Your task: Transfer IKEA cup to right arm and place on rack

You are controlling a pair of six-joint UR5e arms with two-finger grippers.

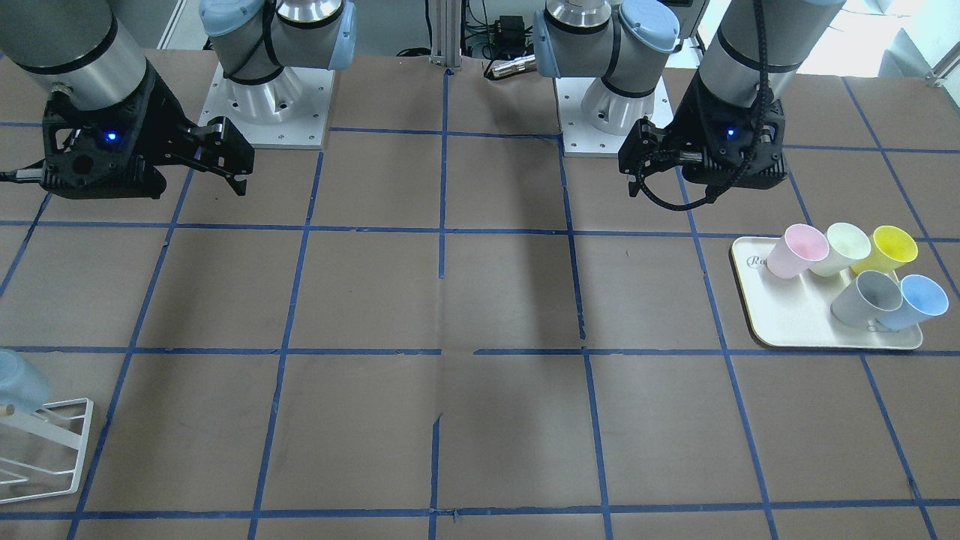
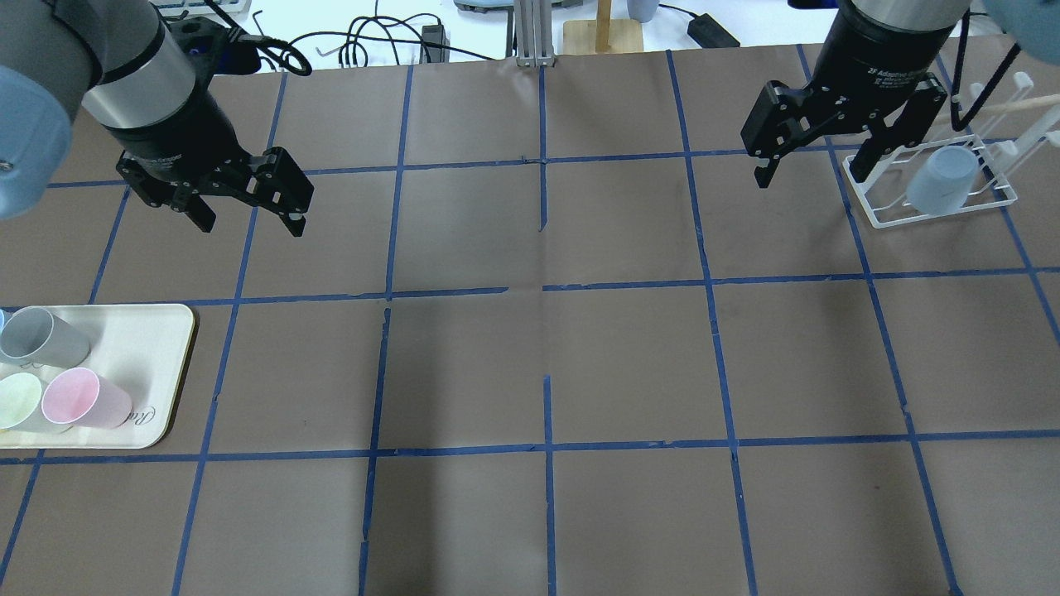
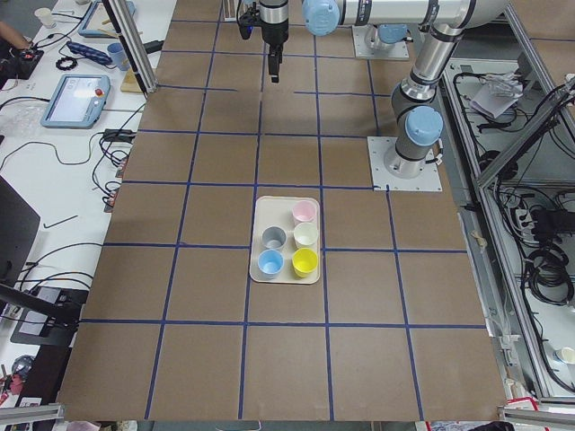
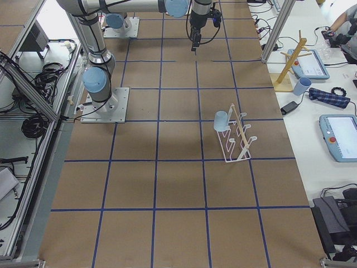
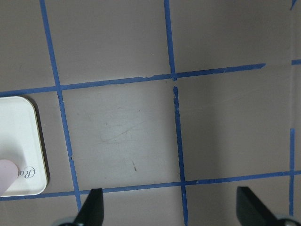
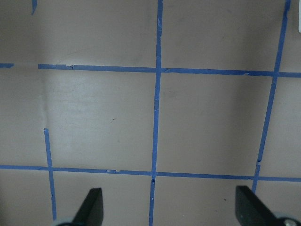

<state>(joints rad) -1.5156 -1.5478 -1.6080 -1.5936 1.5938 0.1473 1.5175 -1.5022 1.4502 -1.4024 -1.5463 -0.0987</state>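
The small pale powder-blue plastic tumbler (image 2: 944, 178) sits on the white wire rack (image 2: 878, 217), far right on the brown counter (image 2: 546, 372). My left pincer (image 2: 251, 219) and right pincer (image 2: 811, 170) hover, fingers apart, empty.

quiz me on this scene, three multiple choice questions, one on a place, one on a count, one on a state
1. Where is the IKEA cup? A in a person's hand; B on the rack; C on the floor.
2. How many cups are on the tray? A three; B four; C five.
3. The right arm's jaws are: A open and empty; B shut on a cup; C shut on nothing.
Answers: 1 B, it sits on a peg there; 2 C, pink, pale green, yellow, grey, blue; 3 A, the wrist view shows nothing between them.
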